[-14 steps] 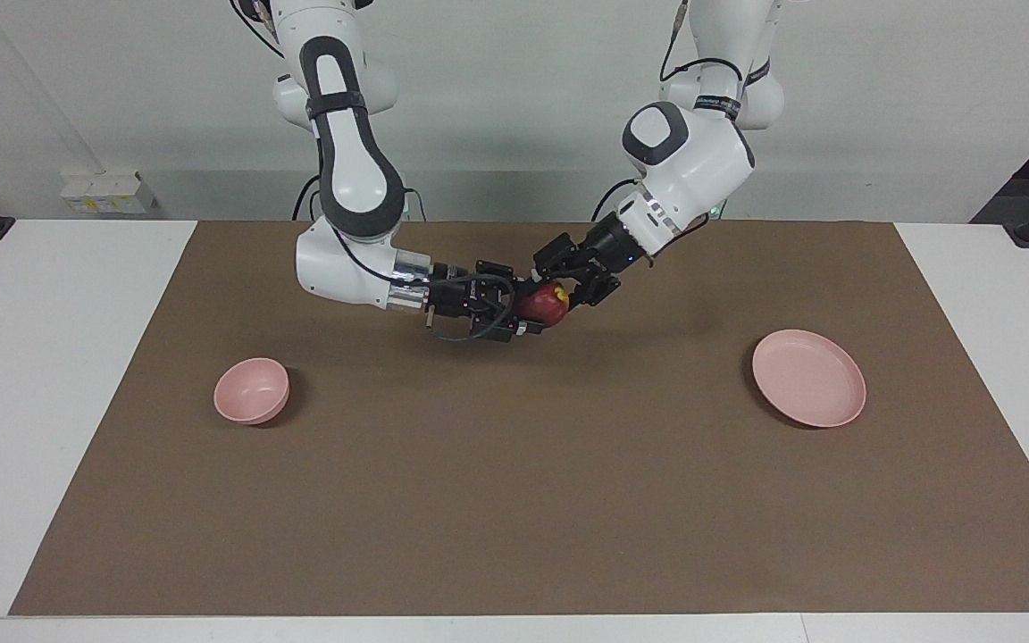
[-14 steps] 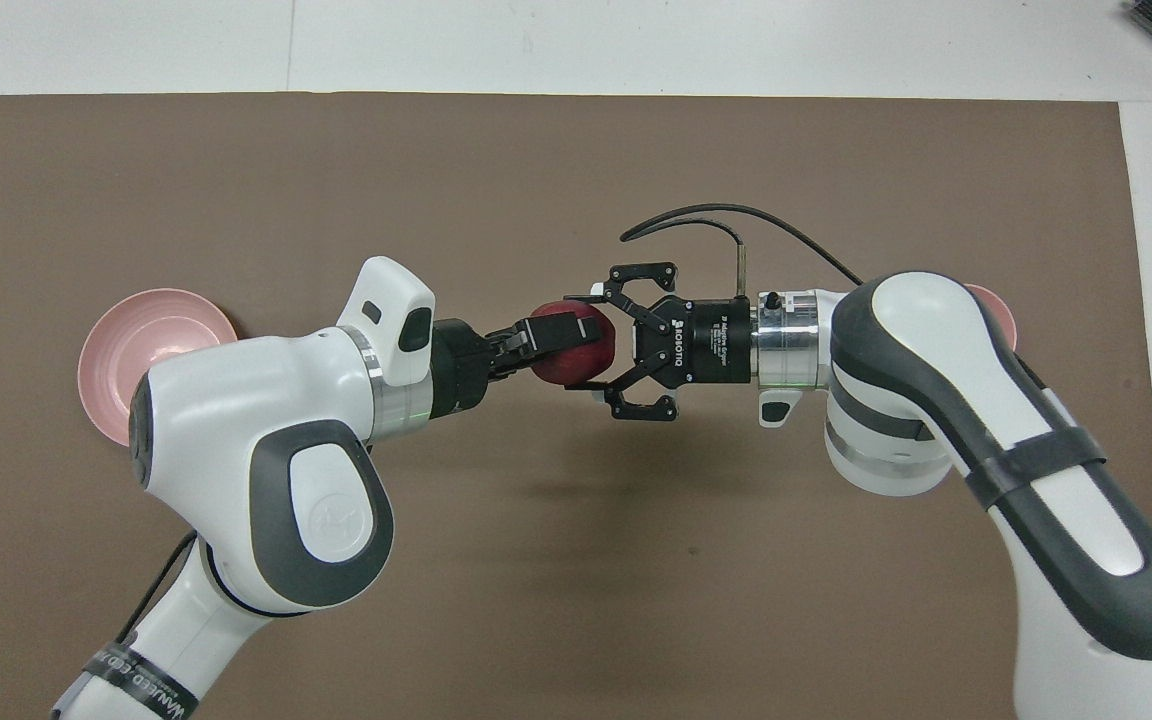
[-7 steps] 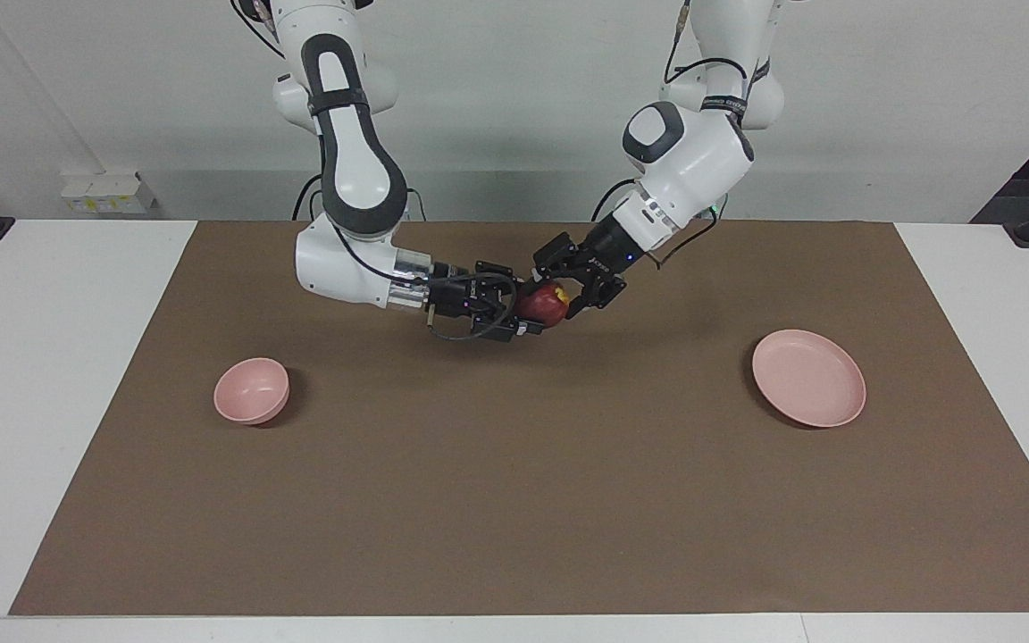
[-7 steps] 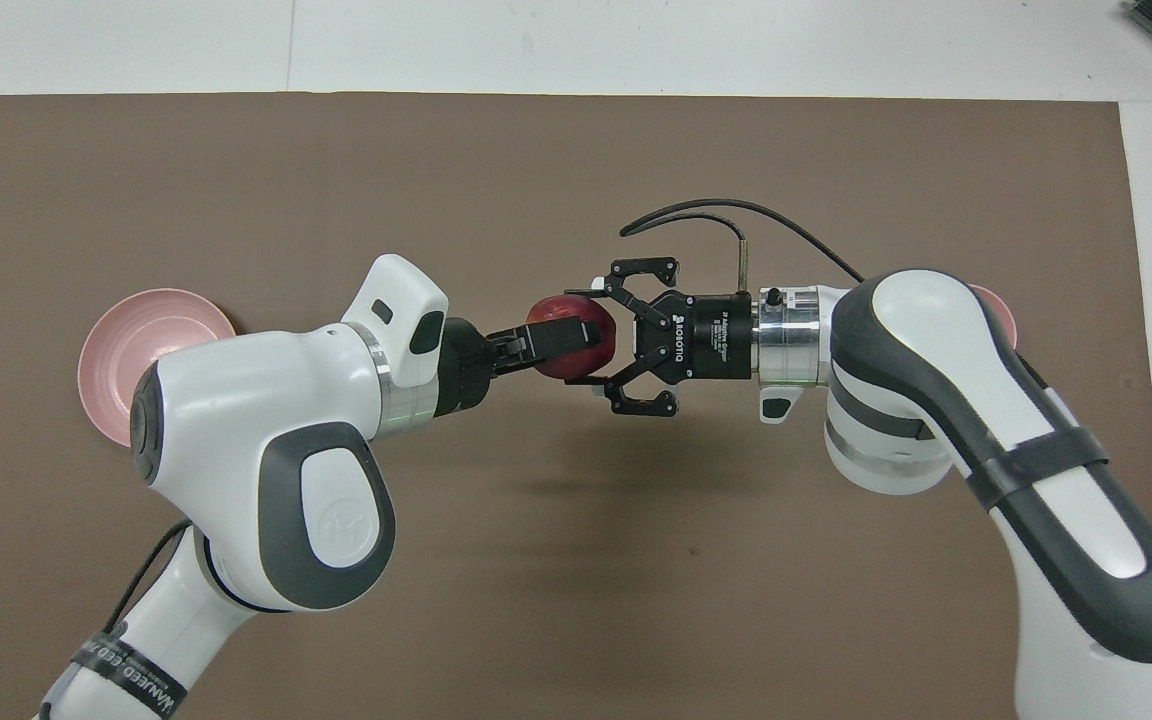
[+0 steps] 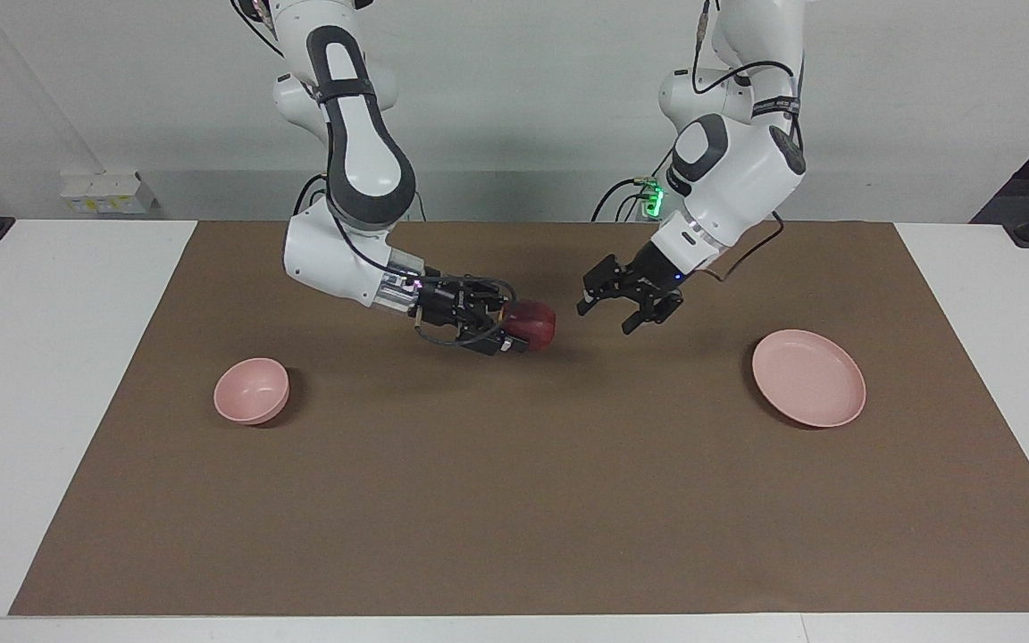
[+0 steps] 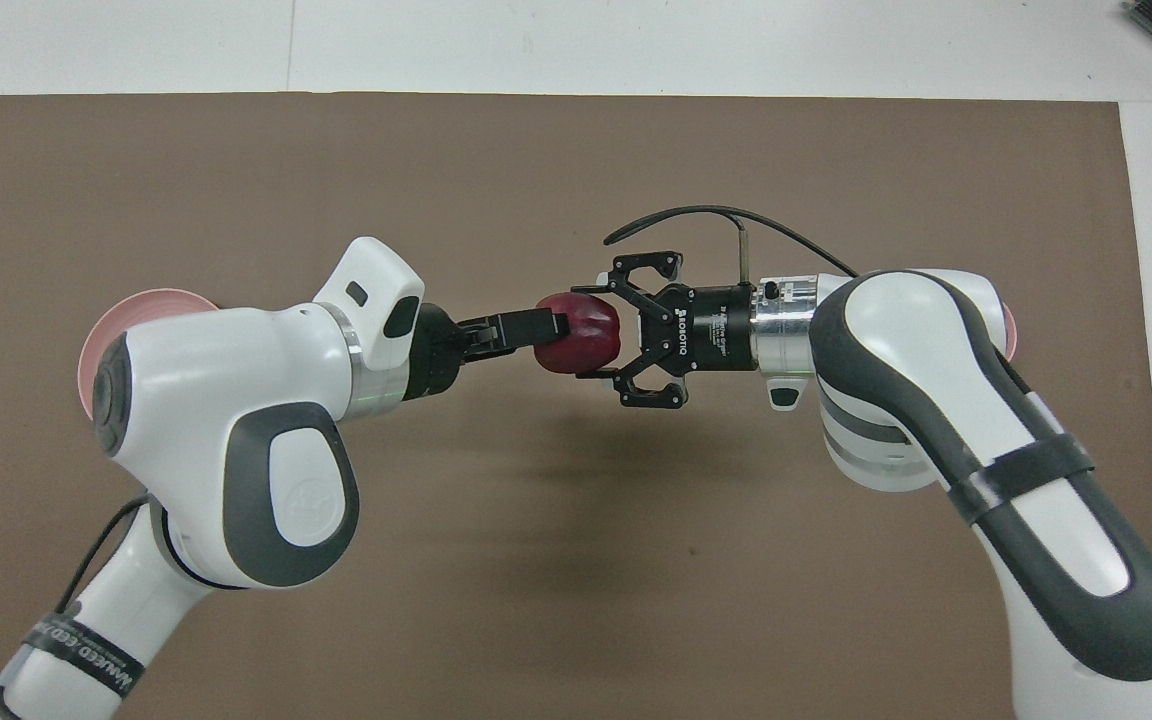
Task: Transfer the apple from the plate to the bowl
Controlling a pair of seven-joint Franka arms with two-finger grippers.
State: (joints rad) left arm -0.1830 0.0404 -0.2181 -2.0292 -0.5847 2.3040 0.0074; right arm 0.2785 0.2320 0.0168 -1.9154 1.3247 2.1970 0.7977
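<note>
The dark red apple (image 5: 536, 322) (image 6: 588, 322) hangs in the air over the middle of the brown mat, with my right gripper (image 5: 516, 330) (image 6: 591, 335) shut on it. My left gripper (image 5: 606, 318) (image 6: 536, 328) is open and holds nothing; it is in the air beside the apple, apart from it, toward the plate's end. The flat pink plate (image 5: 809, 377) (image 6: 151, 305) lies bare at the left arm's end. The small pink bowl (image 5: 251, 390) (image 6: 1008, 332) stands at the right arm's end; from overhead the right arm hides most of it.
A brown mat (image 5: 514, 500) covers most of the white table (image 5: 50, 402). Only the plate and the bowl stand on the mat. A white socket box (image 5: 104, 192) sits by the wall near the right arm's end.
My left gripper has drawn back from the apple toward the plate's end and has sunk a little. The right gripper keeps the apple and has tipped downward a little.
</note>
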